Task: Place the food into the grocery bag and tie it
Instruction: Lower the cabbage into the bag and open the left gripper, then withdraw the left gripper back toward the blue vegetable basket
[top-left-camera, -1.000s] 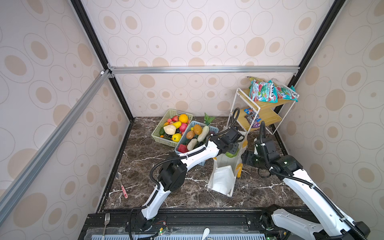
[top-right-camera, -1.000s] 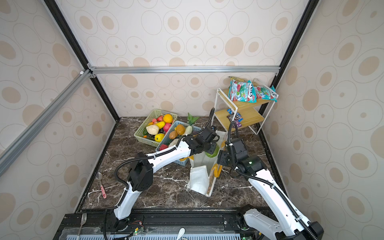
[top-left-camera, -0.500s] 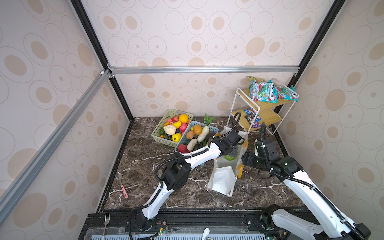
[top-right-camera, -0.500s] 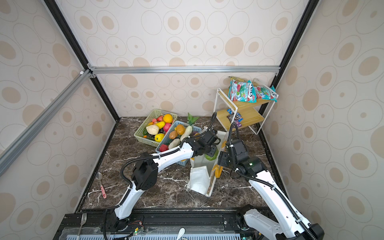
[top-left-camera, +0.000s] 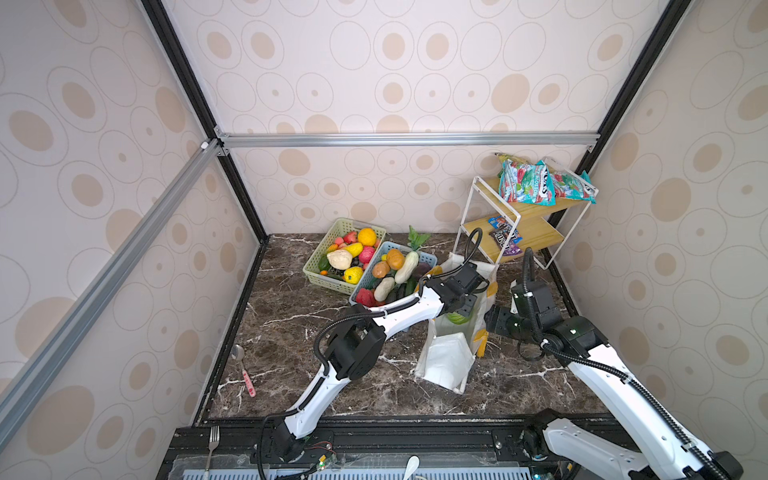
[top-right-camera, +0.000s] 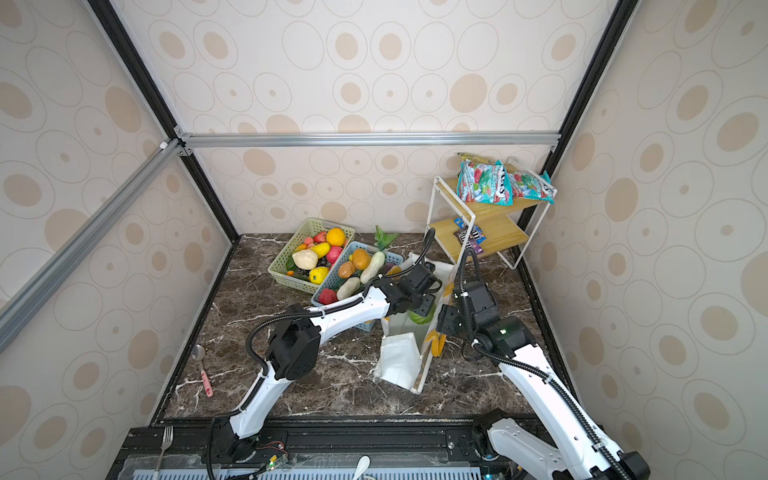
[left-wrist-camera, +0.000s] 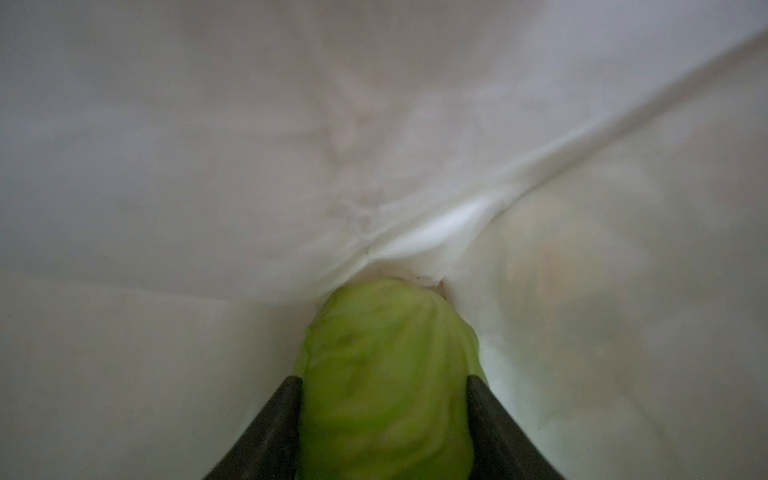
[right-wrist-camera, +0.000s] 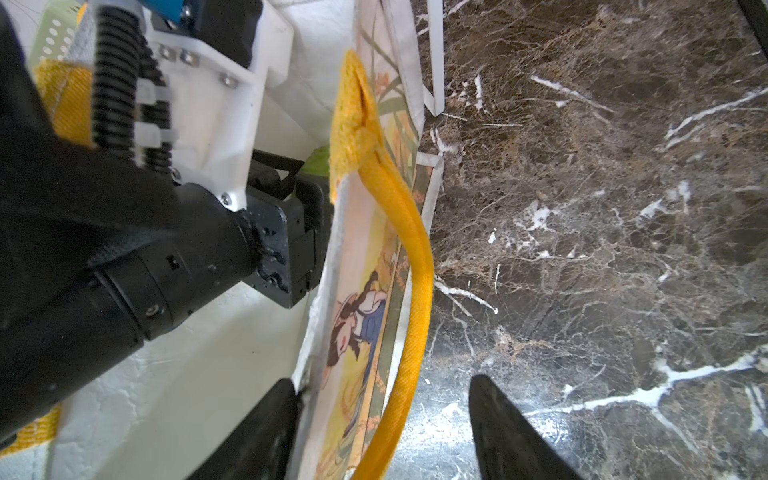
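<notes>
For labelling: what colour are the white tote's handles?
Yellow-orange woven loop handle, clearest in the right wrist view.

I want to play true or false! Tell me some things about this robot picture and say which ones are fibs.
1. The left tool is inside the bag with the cabbage. True.
2. The bag's handle is blue. False: it is yellow-orange.
3. Packets lie on top of the rack. True.
4. The spoon is in the green basket. False: it lies on the table.
5. The right tool is shut. False: it is open, astride the bag's wall and handle.
</notes>
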